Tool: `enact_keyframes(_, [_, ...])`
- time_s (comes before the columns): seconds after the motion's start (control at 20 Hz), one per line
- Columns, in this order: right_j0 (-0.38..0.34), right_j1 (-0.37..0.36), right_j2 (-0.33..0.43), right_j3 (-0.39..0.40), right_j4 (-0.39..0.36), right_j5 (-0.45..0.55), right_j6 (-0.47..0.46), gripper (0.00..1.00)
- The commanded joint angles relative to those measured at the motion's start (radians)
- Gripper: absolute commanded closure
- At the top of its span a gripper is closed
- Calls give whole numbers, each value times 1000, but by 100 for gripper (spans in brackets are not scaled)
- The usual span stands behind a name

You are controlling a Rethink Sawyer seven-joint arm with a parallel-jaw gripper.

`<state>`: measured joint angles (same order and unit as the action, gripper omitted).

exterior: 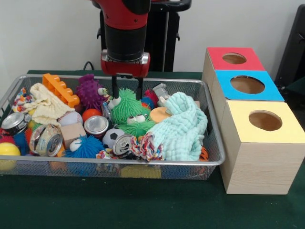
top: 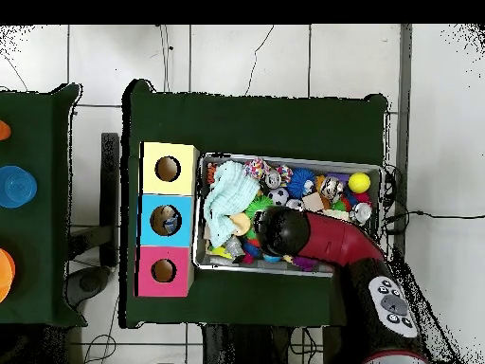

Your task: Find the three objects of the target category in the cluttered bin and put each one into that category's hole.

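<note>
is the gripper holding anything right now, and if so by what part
Nothing is held. The gripper hangs open over the bin, its two fingers straddling the top of the green spiky toy without closing on it.

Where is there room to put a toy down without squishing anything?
The green table is bare in front of the wire bin, and beside the yellow box. The bin itself is crammed, especially under the gripper.
</note>
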<state>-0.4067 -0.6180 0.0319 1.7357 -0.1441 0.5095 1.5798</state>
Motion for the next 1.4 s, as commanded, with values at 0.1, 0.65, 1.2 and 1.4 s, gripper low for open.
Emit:
enact_keyframes(0.1, [16,-19,-36,119,71,-101,287,0])
enact_keyframes(0.65, [71,98,-64,74,143,-186,296,0])
enact_keyframes(1.2, [42,122,-59,34,176,-152,228,0])
enact_keyframes(1.4, [22,71,-47,73,186,-127,210,0])
